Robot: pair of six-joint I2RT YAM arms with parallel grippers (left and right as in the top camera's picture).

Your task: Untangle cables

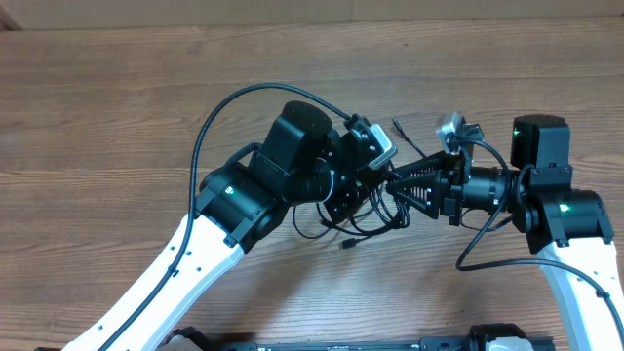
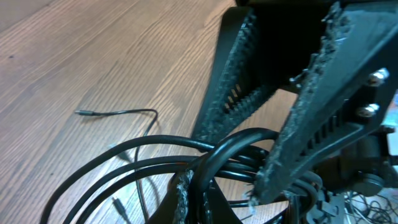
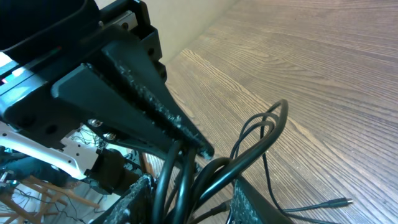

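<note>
The cables (image 2: 233, 144) ran as a looped bundle crosswise between the right gripper's (image 1: 398, 185) jaws, which stood partly open, with slack lying beyond the tips. One thin end pointed away from the left gripper (image 1: 375, 185). Its jaws were shut.

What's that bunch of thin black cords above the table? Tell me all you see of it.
The cables are several thin, glossy black cords, rubbery-looking, looped over one another in a loose tangle held up above the wooden table. Thin ends with small plugs stick out in the air above the wood. Both grippers meet at the tangle: the loops pass between the right gripper's partly open fingers, with the left gripper close against them.
</note>
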